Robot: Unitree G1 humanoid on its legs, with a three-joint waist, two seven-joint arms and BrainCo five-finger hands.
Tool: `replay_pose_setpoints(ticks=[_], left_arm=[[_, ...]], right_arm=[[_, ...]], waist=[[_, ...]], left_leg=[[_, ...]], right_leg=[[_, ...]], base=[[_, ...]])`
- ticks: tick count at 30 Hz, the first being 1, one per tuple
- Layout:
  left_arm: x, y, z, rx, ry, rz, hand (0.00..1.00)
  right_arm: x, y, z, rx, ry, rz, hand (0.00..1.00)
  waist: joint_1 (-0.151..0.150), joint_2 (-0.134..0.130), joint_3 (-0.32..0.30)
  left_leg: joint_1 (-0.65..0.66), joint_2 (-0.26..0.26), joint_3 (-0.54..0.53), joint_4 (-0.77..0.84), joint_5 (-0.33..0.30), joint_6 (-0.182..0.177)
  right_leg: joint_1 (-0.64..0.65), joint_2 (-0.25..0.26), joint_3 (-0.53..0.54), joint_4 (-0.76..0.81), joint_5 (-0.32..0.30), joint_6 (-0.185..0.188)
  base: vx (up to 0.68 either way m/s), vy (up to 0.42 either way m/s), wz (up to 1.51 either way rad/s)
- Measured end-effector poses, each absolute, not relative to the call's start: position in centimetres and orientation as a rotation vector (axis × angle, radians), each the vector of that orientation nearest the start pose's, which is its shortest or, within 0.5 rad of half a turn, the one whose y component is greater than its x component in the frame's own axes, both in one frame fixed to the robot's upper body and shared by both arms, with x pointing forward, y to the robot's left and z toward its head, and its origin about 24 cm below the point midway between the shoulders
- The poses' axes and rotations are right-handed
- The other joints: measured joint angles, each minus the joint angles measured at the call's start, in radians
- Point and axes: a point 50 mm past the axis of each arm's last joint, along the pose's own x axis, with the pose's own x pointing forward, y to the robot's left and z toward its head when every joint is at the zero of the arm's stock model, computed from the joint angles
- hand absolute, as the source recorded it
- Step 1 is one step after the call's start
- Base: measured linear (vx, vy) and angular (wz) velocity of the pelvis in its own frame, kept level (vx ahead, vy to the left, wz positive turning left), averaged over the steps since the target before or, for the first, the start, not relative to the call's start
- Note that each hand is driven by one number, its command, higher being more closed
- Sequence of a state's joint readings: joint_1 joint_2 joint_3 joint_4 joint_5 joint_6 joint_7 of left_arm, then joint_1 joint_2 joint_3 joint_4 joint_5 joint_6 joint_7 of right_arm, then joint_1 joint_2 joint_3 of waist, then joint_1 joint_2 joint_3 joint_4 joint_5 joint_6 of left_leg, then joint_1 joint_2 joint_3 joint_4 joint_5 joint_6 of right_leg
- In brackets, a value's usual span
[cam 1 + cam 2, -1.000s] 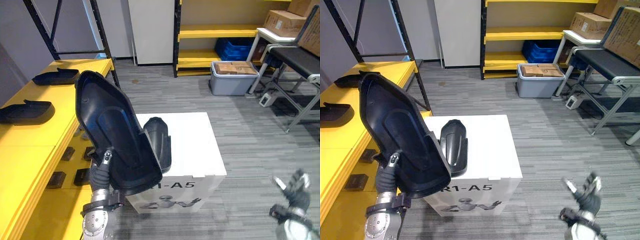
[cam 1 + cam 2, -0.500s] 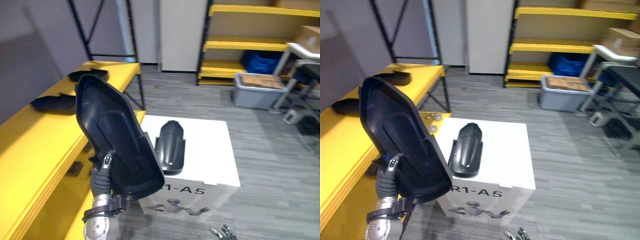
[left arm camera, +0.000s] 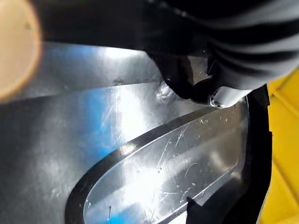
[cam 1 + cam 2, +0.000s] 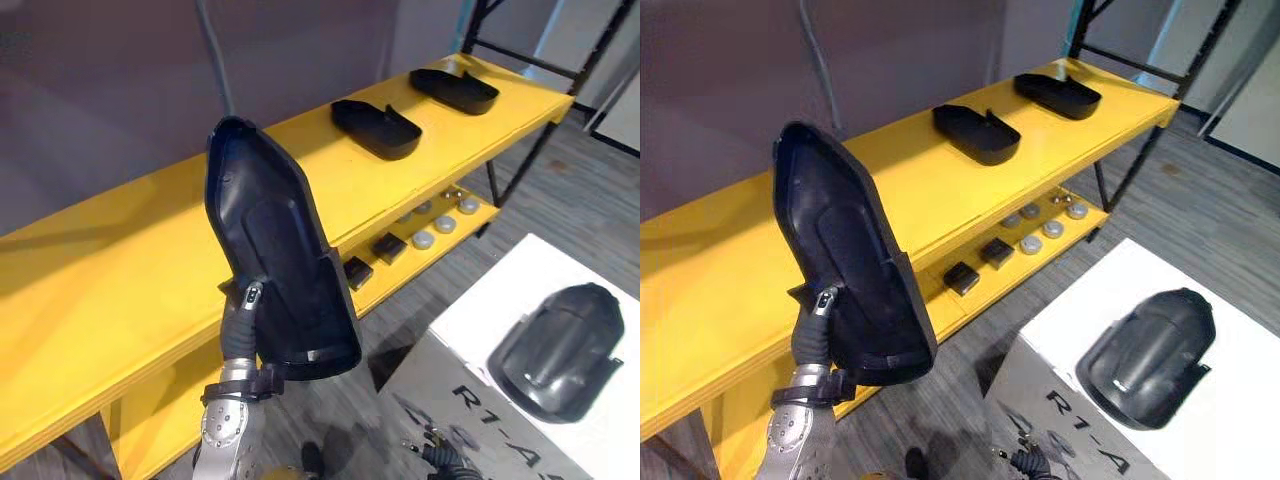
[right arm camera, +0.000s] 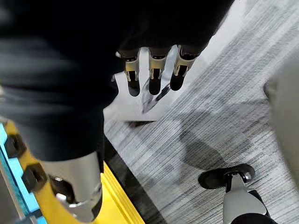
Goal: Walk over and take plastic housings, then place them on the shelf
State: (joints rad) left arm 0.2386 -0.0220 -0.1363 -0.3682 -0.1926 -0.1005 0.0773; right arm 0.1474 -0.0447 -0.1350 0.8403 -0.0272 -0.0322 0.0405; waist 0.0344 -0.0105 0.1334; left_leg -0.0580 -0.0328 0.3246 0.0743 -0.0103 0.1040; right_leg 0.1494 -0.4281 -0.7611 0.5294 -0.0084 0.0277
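Two housings (image 4: 376, 128) lie on the yellow shelf (image 4: 130, 270). Left hand (image 4: 243, 325) clasps a third housing (image 4: 275, 250) before it; right hand (image 5: 154, 77) relaxed, empty.

Both head eyes look steeply down from above, set slightly apart. They share the yellow shelf (image 4: 120, 270) across the upper left, the held housing (image 4: 275, 270) at centre left and the white box (image 4: 1200, 420) at lower right — in the right eye all of it sits a little further left. The left wrist camera is very close against the held housing's inner face, with shelf yellow at one edge. The right wrist camera looks along the right hand (image 5: 154, 70) to the grey floor (image 5: 210, 116) — much farther off.
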Motion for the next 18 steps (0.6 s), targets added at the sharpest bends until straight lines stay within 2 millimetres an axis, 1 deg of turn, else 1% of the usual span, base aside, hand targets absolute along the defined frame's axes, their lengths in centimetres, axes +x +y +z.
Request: replay_pose_setpoints(ticks=[1,2,3,4,5,6,9,10,11,12,13,14,15,16,18], left_arm=[[20.6,13.3,8.5,-0.253,-0.228,0.008,1.0],[20.9,13.2,8.7,-0.233,-0.242,-0.006,1.0],[21.4,13.2,8.8,-0.212,-0.247,-0.013,1.0],[21.5,13.2,8.7,-0.208,-0.245,-0.014,1.0],[21.7,13.3,8.6,-0.204,-0.237,-0.002,1.0],[21.9,13.1,8.4,-0.209,-0.228,0.003,1.0],[22.0,12.3,8.6,-0.221,-0.232,-0.017,1.0],[21.9,11.9,8.6,-0.226,-0.234,-0.03,1.0],[21.9,11.9,8.7,-0.224,-0.239,-0.023,1.0],[21.9,12.1,8.7,-0.223,-0.241,-0.018,1.0],[22.0,12.1,8.5,-0.23,-0.23,-0.007,1.0],[22.0,11.8,8.6,-0.241,-0.233,-0.01,1.0],[22.1,11.6,8.7,-0.246,-0.238,-0.013,1.0],[22.1,11.1,8.8,-0.261,-0.239,-0.025,1.0],[22.0,10.6,8.8,-0.263,-0.237,-0.045,1.0]], right_arm=[[11.2,-19.1,-14.6,0.013,0.949,-0.135,0.0],[11.2,-19.0,-14.5,0.019,0.946,-0.138,0.0],[11.5,-19.1,-14.4,0.016,0.938,-0.138,0.0],[11.6,-19.2,-14.4,0.013,0.938,-0.138,0.0],[11.6,-19.2,-14.4,0.012,0.937,-0.141,0.0],[11.7,-19.2,-14.3,0.017,0.924,-0.149,0.0],[11.8,-19.2,-13.9,0.014,0.897,-0.156,0.0],[11.4,-19.2,-13.8,0.019,0.895,-0.163,0.0],[11.1,-18.7,-13.9,0.037,0.899,-0.164,0.0],[11.0,-18.4,-14.0,0.049,0.903,-0.162,0.0],[11.0,-18.3,-13.9,0.058,0.899,-0.169,0.0],[11.2,-18.3,-13.8,0.059,0.886,-0.174,0.0],[11.2,-18.4,-13.8,0.058,0.887,-0.177,0.0],[11.0,-18.5,-13.8,0.059,0.89,-0.183,0.0],[10.6,-18.4,-13.8,0.06,0.895,-0.185,0.0]], waist=[[-0.004,0.0,0.005],[-0.024,0.009,0.01],[-0.033,0.011,0.012],[-0.032,0.011,0.012],[-0.03,0.01,0.014],[-0.032,0.007,0.013],[-0.045,0.004,0.009],[-0.039,-0.001,-0.001],[-0.002,-0.013,-0.008],[0.01,-0.023,-0.012],[0.012,-0.009,-0.026],[-0.001,0.004,-0.05],[-0.003,0.011,-0.057],[-0.009,0.01,-0.07],[-0.008,0.007,-0.084]], left_leg=[[0.008,0.0,-0.009,-0.001,-0.002,0.003],[0.014,0.003,-0.065,0.001,-0.014,-0.015],[0.022,0.003,-0.115,-0.007,-0.014,-0.017],[0.031,-0.001,-0.131,-0.013,-0.014,-0.018],[0.058,-0.018,-0.166,-0.024,-0.016,-0.02],[0.09,-0.042,-0.217,-0.025,-0.018,-0.022],[0.105,-0.07,-0.3,0.0,-0.04,-0.034],[0.107,-0.077,-0.317,0.013,-0.069,-0.036],[0.113,-0.078,-0.293,0.044,-0.112,-0.039],[0.108,-0.077,-0.274,0.079,-0.15,-0.048],[0.095,-0.014,-0.186,0.161,-0.218,-0.076],[0.072,0.042,-0.124,0.21,-0.237,-0.1],[0.067,0.049,-0.12,0.22,-0.234,-0.098],[0.065,0.055,-0.119,0.226,-0.228,-0.107],[0.093,0.058,-0.121,0.205,-0.226,-0.11]], right_leg=[[-0.012,-0.004,0.037,0.038,0.018,-0.028],[-0.098,0.044,0.24,0.124,-0.054,0.008],[-0.161,0.125,0.39,0.136,-0.13,0.036],[-0.185,0.156,0.446,0.124,-0.157,0.04],[-0.224,0.207,0.534,0.095,-0.195,0.036],[-0.27,0.263,0.655,0.067,-0.226,0.043],[-0.306,0.334,0.822,0.012,-0.23,0.052],[-0.308,0.332,0.835,-0.067,-0.215,0.045],[-0.294,0.313,0.818,-0.16,-0.127,0.035],[-0.278,0.295,0.798,-0.201,-0.07,0.035],[-0.224,0.308,0.776,-0.261,-0.085,0.061],[-0.203,0.322,0.744,-0.292,-0.083,0.058],[-0.193,0.326,0.735,-0.301,-0.083,0.057],[-0.168,0.329,0.717,-0.328,-0.083,0.057],[-0.123,0.333,0.694,-0.367,-0.083,0.056]], base=[[0.09,0.124,0.93],[0.12,0.058,1.14],[0.15,0.062,1.26],[0.14,0.019,1.07],[0.14,0.003,1.08],[0.15,-0.014,1.13],[0.13,-0.069,1.12],[0.19,-0.133,1.0],[0.19,-0.127,0.49],[0.24,-0.184,0.01],[0.24,-0.197,0.22],[0.24,-0.185,0.34],[0.22,-0.115,0.5],[0.21,-0.059,0.41],[0.21,-0.034,0.37]])
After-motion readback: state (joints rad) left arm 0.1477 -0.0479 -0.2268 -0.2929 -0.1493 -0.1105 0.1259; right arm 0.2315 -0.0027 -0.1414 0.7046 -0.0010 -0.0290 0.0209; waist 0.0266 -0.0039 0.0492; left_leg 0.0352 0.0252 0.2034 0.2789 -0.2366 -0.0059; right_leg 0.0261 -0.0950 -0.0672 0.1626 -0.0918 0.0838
